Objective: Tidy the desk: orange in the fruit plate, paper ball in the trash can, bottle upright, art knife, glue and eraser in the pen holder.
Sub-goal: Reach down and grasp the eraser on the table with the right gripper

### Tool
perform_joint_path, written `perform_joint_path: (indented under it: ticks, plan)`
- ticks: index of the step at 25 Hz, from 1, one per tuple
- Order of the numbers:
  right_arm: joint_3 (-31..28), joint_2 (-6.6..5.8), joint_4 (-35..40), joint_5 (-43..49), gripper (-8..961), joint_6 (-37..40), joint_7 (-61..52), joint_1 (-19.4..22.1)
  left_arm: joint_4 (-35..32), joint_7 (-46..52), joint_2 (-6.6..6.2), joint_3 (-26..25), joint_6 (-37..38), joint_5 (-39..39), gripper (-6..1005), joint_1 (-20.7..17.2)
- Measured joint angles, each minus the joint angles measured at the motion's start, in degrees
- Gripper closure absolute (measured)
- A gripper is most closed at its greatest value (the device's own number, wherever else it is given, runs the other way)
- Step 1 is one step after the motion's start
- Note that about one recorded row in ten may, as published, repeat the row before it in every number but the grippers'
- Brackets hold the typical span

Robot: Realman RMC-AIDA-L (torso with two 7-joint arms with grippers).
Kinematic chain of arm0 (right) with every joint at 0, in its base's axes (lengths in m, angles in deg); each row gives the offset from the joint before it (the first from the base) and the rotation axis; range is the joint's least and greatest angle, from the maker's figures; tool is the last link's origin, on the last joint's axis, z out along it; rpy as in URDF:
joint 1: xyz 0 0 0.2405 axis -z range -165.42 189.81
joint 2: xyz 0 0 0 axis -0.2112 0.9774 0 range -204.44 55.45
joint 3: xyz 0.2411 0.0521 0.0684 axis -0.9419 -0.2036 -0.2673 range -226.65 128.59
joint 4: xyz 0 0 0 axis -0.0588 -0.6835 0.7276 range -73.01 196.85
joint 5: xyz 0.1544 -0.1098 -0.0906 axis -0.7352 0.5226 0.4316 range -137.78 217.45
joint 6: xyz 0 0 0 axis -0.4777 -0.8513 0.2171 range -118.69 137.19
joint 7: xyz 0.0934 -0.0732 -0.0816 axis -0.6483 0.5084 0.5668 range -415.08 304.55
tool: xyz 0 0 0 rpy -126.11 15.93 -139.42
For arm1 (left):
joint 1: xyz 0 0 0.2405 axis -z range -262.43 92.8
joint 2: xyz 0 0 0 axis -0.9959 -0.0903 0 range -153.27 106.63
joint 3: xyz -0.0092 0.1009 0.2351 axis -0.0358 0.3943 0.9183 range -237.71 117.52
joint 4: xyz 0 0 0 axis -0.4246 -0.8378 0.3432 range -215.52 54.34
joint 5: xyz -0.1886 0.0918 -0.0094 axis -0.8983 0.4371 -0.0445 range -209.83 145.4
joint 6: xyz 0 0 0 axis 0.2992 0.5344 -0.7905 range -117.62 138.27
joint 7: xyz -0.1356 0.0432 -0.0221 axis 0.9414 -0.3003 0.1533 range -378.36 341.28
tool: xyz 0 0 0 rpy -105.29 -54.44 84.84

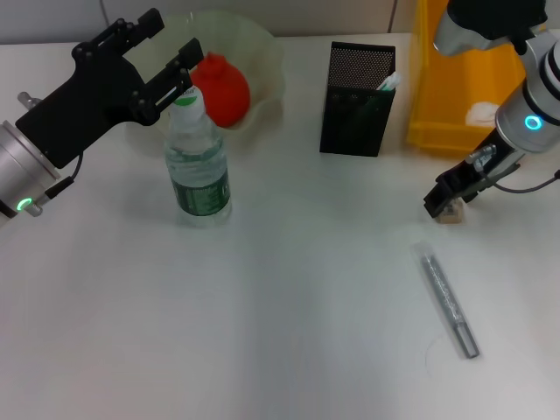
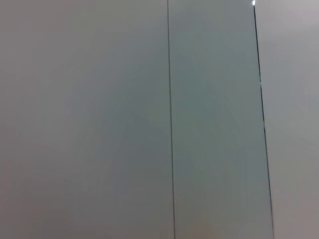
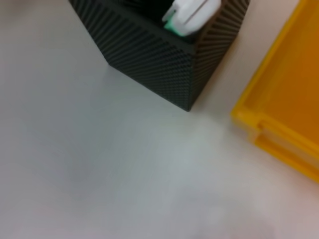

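Note:
The bottle [image 1: 198, 166] stands upright on the desk at the left. My left gripper [image 1: 168, 45] is open just above and behind its white cap. The orange [image 1: 221, 87] lies in the fruit plate [image 1: 264, 52] behind the bottle. The pen holder [image 1: 357, 101] [image 3: 164, 55] stands at the back centre with a white-green glue stick [image 1: 389, 81] [image 3: 192, 14] in it. The trash can [image 1: 451, 87] [image 3: 284, 109] holds the paper ball [image 1: 482, 112]. My right gripper [image 1: 446, 199] is down on the desk, part open at the eraser [image 1: 451, 213]. The silver art knife [image 1: 451, 303] lies near the front right.
The left wrist view shows only a grey wall with panel seams [image 2: 169, 119]. The pen holder and trash can stand close together at the back right. Bare desk surface [image 1: 289, 297] spreads across the middle and front.

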Motion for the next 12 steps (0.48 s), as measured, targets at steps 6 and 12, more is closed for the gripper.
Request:
perform_joint_path:
  ticks: [6,12]
  plan:
    - [-0.01,0.02,-1.19,0.00,381,-0.90,0.01,-0.35,0.00,0.00,0.00,0.00,-0.22,0.00,378,-0.12]
    - [-0.02,0.05,-4.76,0.20,385,-2.91,0.01,-1.76,0.00,0.00,0.00,0.00,-0.41,0.00,377,-0.25]
